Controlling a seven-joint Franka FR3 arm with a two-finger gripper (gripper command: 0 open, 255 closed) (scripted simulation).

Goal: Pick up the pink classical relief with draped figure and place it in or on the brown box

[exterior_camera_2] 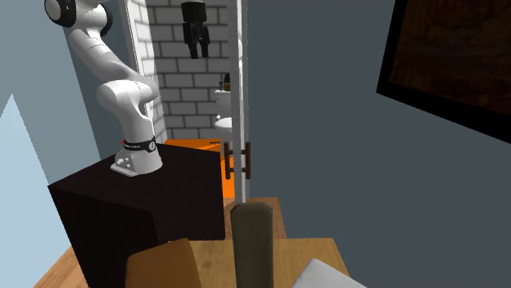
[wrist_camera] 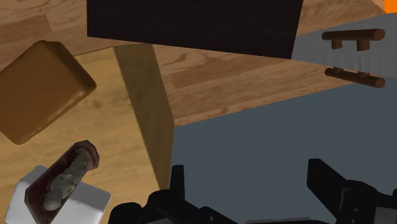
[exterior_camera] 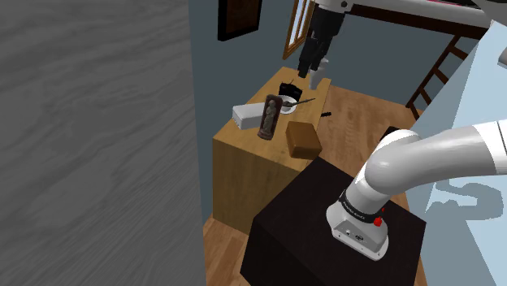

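The relief [exterior_camera: 269, 116] is a dark pinkish slab with a pale draped figure. It stands upright on the wooden table [exterior_camera: 244, 154], right beside a white block [exterior_camera: 246, 115]. In the wrist view the relief [wrist_camera: 63, 181] rises in front of that block [wrist_camera: 57, 205]. The brown box [exterior_camera: 301, 139] lies shut on the table corner nearest the stand, and appears as a rounded brown box [wrist_camera: 41, 89] in the wrist view. My gripper [exterior_camera: 313, 79] hangs open high up off the table's near end, well away from the relief and holding nothing. Its fingers [wrist_camera: 331, 184] stand wide apart over the floor.
A white bowl [exterior_camera: 288, 103] with a thin utensil and a black item [exterior_camera: 286, 88] sit at the table's far end. The black stand [exterior_camera: 325, 219] adjoins the table by the brown box. A wooden ladder [exterior_camera: 439, 69] leans at the shoulder view's right. A grey wall [exterior_camera: 89, 138] fills its left.
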